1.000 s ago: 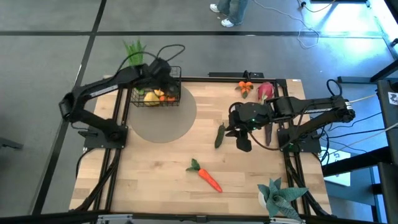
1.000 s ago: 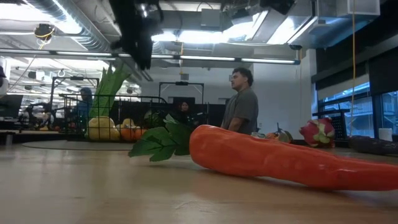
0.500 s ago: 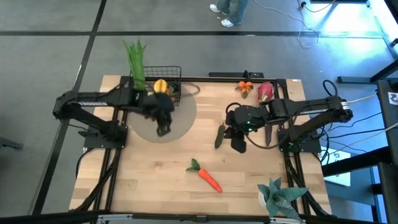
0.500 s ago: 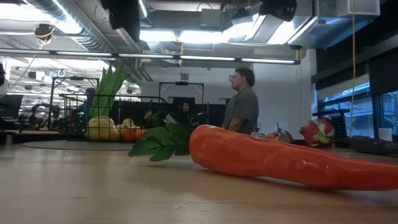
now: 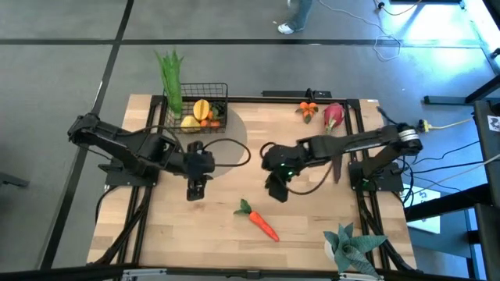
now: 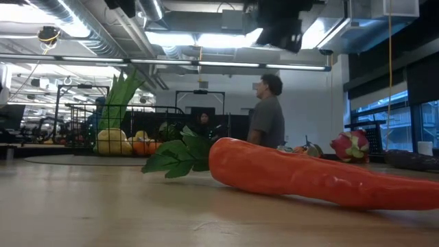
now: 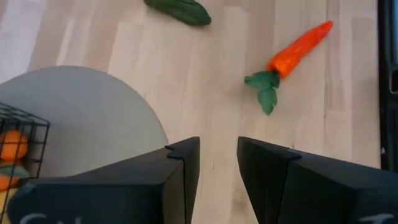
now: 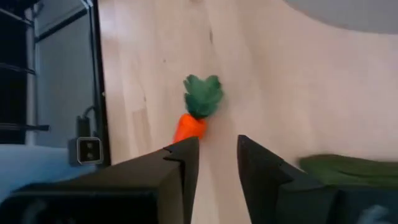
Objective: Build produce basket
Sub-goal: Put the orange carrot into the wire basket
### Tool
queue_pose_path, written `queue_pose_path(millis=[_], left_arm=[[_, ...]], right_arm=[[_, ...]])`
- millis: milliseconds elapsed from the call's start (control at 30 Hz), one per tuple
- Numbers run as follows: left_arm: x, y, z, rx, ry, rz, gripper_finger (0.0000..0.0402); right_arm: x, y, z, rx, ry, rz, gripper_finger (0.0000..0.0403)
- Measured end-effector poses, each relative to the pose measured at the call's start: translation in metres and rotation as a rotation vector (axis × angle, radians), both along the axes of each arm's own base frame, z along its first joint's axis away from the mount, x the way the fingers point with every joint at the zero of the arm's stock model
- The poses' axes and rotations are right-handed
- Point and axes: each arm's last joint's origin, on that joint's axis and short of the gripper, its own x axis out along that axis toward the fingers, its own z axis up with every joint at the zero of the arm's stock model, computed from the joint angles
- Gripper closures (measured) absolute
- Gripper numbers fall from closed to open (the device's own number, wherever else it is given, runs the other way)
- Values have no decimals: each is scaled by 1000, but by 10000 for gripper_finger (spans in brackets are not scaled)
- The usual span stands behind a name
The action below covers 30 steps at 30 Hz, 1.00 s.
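High view shows what has changed: a second ago my left end effector (image 5: 195, 190) was over the basket (image 5: 197, 102); now it hangs above bare counter (image 5: 180, 234) in front of the grey mat (image 5: 226, 152), well clear of the wire sides. Its fingers stand slightly apart with nothing between them. The leek (image 5: 170, 74) and the yellow and orange fruits (image 5: 199, 115) sit inside the basket, so I judge that load delivered.

My right end effector (image 5: 275, 189) has also moved, from beside the cucumber toward the counter's middle, and now hovers over the spot where the cucumber (image 7: 179, 9) lay; from above I can't see it under the arm. Its fingers are likewise a little apart and empty.

The carrot (image 5: 261, 222) lies loose near the front, between both arms. The dragon fruit (image 5: 333, 115) and a tangerine (image 5: 308, 109) wait at the far right edge. Much produce is left to collect.
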Motion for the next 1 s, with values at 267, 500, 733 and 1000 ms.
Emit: queue_pose_path(millis=[267,500,733,1000], left_arm=[[-3,-9,0,-29,-9,23,307],[-3,-10,0,-57,-11,56,307],[-3,-10,0,-64,-8,58,307],[-4,-10,0,-64,-5,57,307]], right_arm=[[42,11,-55,169,67,0,305],[59,19,-94,125,98,-12,305],[70,23,-110,146,71,3,305],[78,28,-121,138,26,5,305]])
